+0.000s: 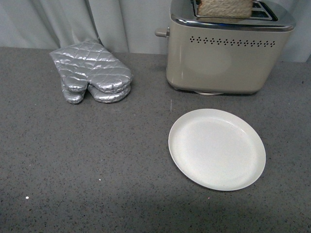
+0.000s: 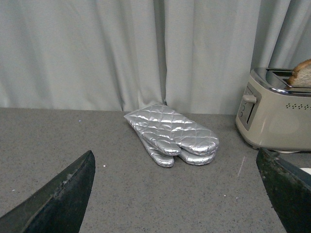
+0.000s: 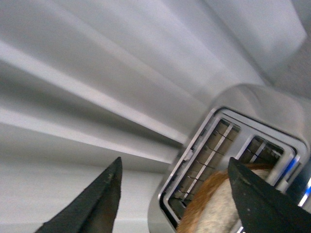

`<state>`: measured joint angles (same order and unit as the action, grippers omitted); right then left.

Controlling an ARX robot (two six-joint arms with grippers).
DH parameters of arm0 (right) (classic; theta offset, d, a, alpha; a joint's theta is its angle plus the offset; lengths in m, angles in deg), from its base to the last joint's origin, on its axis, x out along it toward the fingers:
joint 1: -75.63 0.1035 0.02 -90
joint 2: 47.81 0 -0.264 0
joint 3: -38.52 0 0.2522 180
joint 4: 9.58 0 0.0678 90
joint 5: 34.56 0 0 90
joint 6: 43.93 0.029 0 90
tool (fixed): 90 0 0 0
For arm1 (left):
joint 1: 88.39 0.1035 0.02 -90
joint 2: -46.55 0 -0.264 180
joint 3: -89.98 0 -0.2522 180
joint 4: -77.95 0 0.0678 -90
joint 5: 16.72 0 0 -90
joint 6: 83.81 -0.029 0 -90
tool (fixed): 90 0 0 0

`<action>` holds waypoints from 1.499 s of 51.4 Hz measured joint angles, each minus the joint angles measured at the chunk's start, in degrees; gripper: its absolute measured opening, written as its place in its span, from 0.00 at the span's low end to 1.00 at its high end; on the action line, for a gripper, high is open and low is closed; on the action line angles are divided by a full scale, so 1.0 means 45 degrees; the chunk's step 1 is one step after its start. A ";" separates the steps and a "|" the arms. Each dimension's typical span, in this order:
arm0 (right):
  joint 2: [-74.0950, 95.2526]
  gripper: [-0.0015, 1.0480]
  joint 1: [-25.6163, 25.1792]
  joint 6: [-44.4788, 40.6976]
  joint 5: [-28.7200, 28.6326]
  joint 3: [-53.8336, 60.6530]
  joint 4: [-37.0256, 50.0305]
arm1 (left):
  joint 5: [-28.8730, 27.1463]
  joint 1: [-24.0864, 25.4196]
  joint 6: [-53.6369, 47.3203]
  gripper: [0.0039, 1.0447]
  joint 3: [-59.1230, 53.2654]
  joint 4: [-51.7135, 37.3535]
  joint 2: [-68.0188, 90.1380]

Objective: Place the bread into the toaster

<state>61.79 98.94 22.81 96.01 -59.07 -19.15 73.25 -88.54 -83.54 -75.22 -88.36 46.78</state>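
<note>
Right end effector (image 3: 172, 194) partly open, released, hovering above the toaster (image 3: 233, 145); two dark fingers (image 3: 92, 204) flanking the bread (image 3: 218, 208) without touching it, nothing gripped. Left end effector (image 2: 177, 194) wide open and empty, low over the surface (image 2: 121, 194), aimed toward the mitts (image 2: 172, 133) left of the toaster (image 2: 274, 114).

Bread (image 1: 224, 7) standing upright in a toaster (image 1: 228, 48) slot, upper part poking above the chrome top; brown crust edge seen in the left wrist view (image 2: 302, 73). Lever knob on the toaster's left side. Row of small vent holes across the toaster's front.

White plate (image 1: 217, 148) bare, just in front of the toaster. Silver quilted mitts (image 1: 91, 72) stacked well left of the toaster. Grey curtain (image 2: 121, 48) behind the toaster.

No brand, label or legible writing on any item.
</note>
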 joint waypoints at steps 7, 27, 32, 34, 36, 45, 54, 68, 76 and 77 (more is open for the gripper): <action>-0.1248 0.85 0.0058 -0.4731 -0.0835 0.1588 0.3789 | 0.0000 0.0000 0.0000 0.94 0.0000 0.0000 0.0000; -0.5717 0.91 -0.0646 -1.5669 -0.2681 0.8680 1.0146 | 0.0000 0.0000 0.0000 0.94 0.0000 0.0000 0.0000; -0.8281 0.80 -0.1695 -1.6179 -0.5081 1.1074 0.8369 | 0.0000 0.0000 0.0000 0.94 0.0000 0.0000 0.0000; -0.9340 0.71 -0.2093 -1.5747 -0.5911 1.2031 0.7616 | -0.0005 0.0000 0.0000 0.94 0.0000 0.0000 0.0000; -1.0074 0.63 -0.2399 -1.5436 -0.6241 1.2852 0.7577 | -0.0005 0.0000 0.0000 0.94 0.0000 0.0000 0.0000; -1.1307 0.37 -0.3016 -1.5062 -0.6897 1.4406 0.7776 | 0.0000 0.0000 0.0000 0.94 0.0000 0.0000 0.0000; -1.2458 0.10 -0.3517 -1.4979 -0.7397 1.5611 0.7820 | -0.0005 0.0000 0.0000 0.94 0.0000 0.0000 0.0000; -1.4124 0.01 -0.4109 -1.4960 -0.7966 1.6840 0.7397 | -0.0005 0.0000 0.0000 0.94 0.0000 0.0000 0.0000; -1.5353 0.01 -0.5134 -1.4955 -0.8927 1.7437 0.6751 | -0.0010 0.0000 0.0000 0.94 0.0000 0.0000 0.0000; -1.5562 0.01 -0.5149 -1.4955 -0.8947 1.7520 0.6625 | -0.0005 0.0000 0.0000 0.94 0.0000 0.0000 0.0000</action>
<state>-8.24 75.77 -44.49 55.75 19.77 10.66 73.23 -88.54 -83.54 -75.22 -88.36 46.78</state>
